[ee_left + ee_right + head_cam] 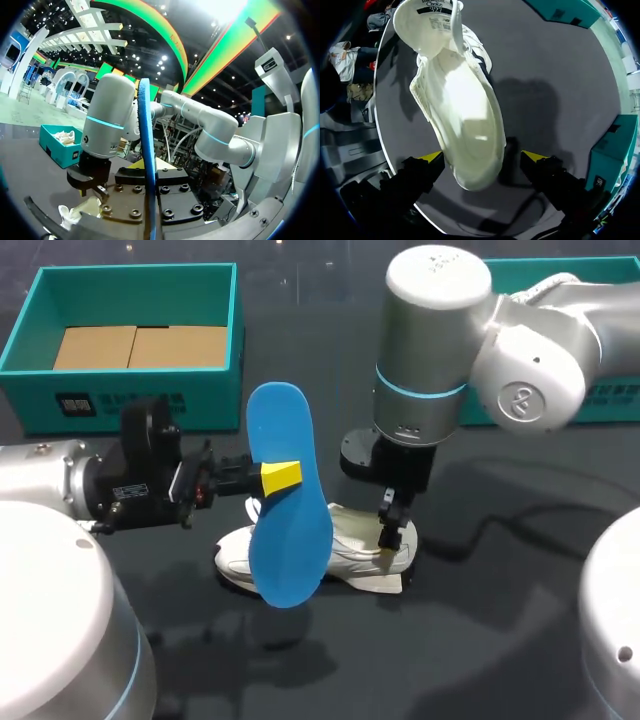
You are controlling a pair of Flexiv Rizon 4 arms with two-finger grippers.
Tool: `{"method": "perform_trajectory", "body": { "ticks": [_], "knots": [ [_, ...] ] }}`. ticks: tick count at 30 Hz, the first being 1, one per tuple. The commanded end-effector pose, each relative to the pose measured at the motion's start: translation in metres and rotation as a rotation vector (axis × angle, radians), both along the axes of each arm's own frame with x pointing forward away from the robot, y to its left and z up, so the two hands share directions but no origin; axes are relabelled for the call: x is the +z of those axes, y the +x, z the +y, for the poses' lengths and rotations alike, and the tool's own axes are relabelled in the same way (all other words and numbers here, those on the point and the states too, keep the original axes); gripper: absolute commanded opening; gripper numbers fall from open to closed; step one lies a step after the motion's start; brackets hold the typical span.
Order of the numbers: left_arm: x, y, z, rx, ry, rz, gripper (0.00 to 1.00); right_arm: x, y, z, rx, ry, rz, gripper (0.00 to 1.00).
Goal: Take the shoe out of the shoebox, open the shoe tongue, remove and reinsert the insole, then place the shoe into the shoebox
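A blue insole [290, 510] stands on edge above the table, my left gripper [281, 476] shut on its middle. In the left wrist view the insole [144, 115] runs edge-on between that gripper's fingers [147, 167]. Below it a white shoe [350, 560] lies on the dark table. My right gripper [393, 540] hangs over the shoe's right end. In the right wrist view the shoe [460, 100] shows its open inside, and one end lies between the open gripper's [482, 157] yellow tips with a gap on each side. The shoe [75, 212] also shows under the left gripper.
A teal shoebox [25, 310] with cardboard on its floor stands at the back left. A second teal box [600, 400] is at the back right, behind my right arm, and shows beside the right gripper as a teal box [615, 145]. A dark shadow crosses the table on the right.
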State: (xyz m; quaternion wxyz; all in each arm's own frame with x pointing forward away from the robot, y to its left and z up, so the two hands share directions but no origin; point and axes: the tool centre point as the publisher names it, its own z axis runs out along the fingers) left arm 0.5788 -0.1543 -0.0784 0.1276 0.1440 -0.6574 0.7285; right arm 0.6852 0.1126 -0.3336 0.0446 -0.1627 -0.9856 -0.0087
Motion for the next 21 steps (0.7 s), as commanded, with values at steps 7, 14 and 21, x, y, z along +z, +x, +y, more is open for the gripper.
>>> {"method": "perform_trajectory", "body": {
  "ticks": [7, 14, 21],
  "knots": [
    [-0.001, -0.001, -0.001, 0.004, -0.001, 0.0, 0.0, 0.026, 0.018, 0.01, 0.066, -0.016, -0.061, 1.0],
    [-0.001, -0.001, -0.001, 0.004, -0.001, 0.0, 0.0, 0.019, 0.026, 0.021, 0.125, 0.0, -0.074, 1.0],
    [-0.001, -0.001, -0.001, 0.004, -0.001, 0.0, 0.0, 0.017, 0.03, 0.026, 0.128, -0.016, -0.082, 1.0]
  ]
}}
